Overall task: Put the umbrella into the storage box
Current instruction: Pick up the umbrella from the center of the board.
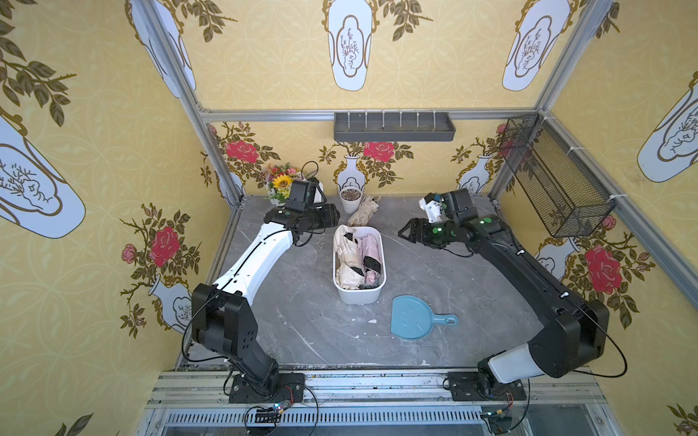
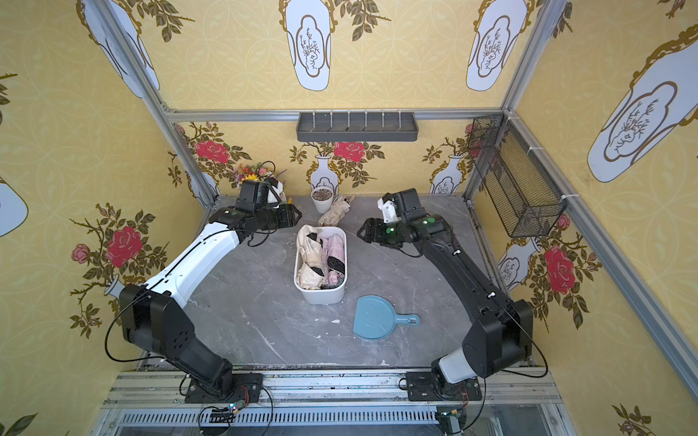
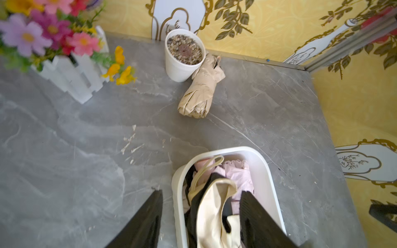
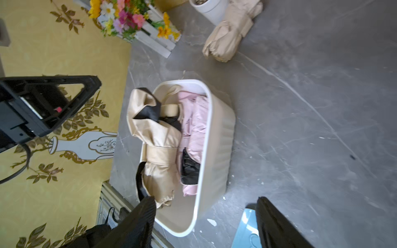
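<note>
The white storage box (image 1: 360,296) (image 2: 325,296) stands mid-table, holding a cream umbrella (image 1: 345,256) (image 4: 159,137) and a pink umbrella (image 1: 372,249) (image 4: 195,120) side by side. A third, tan folded umbrella (image 1: 362,211) (image 3: 199,92) lies on the table behind the box, against a small pot. My left gripper (image 1: 336,218) (image 3: 202,214) hovers open over the box's far left corner, gripping nothing. To the right of the box my right gripper (image 1: 401,232) (image 4: 206,214) is off the table, its jaws wide apart and empty.
A white pot of gravel (image 1: 350,198) and a flower planter (image 1: 281,185) stand at the back. A blue dustpan (image 1: 415,317) lies in front of the box to the right. A black wire basket (image 1: 555,177) hangs on the right wall and a grey shelf (image 1: 393,126) on the back wall.
</note>
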You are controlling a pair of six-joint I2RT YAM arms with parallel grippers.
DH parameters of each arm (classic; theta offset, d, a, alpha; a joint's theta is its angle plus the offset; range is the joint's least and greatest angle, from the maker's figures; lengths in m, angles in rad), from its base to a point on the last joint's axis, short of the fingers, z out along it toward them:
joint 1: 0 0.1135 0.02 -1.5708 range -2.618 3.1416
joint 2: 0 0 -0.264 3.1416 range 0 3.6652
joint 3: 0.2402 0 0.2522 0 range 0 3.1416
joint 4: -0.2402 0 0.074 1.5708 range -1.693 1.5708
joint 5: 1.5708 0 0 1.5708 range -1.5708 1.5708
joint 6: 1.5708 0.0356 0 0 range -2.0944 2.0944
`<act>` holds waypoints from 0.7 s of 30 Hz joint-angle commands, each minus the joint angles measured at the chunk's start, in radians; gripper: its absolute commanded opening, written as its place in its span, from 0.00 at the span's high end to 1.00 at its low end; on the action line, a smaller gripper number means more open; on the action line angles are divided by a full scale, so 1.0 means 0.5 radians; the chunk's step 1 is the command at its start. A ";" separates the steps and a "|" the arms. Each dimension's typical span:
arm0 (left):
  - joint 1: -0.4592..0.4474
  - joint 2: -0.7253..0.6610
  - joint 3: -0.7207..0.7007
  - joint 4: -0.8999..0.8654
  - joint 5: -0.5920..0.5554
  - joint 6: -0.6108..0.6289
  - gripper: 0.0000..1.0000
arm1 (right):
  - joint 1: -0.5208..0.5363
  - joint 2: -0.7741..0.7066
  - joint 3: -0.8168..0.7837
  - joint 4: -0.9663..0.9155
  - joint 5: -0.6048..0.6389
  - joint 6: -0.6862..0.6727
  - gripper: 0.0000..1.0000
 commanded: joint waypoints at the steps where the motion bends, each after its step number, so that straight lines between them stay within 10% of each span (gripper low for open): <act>1: 0.003 0.205 0.178 0.053 0.148 0.295 0.36 | -0.164 0.022 -0.031 -0.111 -0.111 -0.166 0.22; 11: 0.003 0.985 1.027 -0.187 0.183 0.395 0.26 | -0.361 0.143 -0.124 -0.114 -0.308 -0.259 0.20; 21: -0.006 1.356 1.255 -0.162 0.126 0.559 0.09 | -0.393 0.201 -0.243 0.049 -0.360 -0.176 0.18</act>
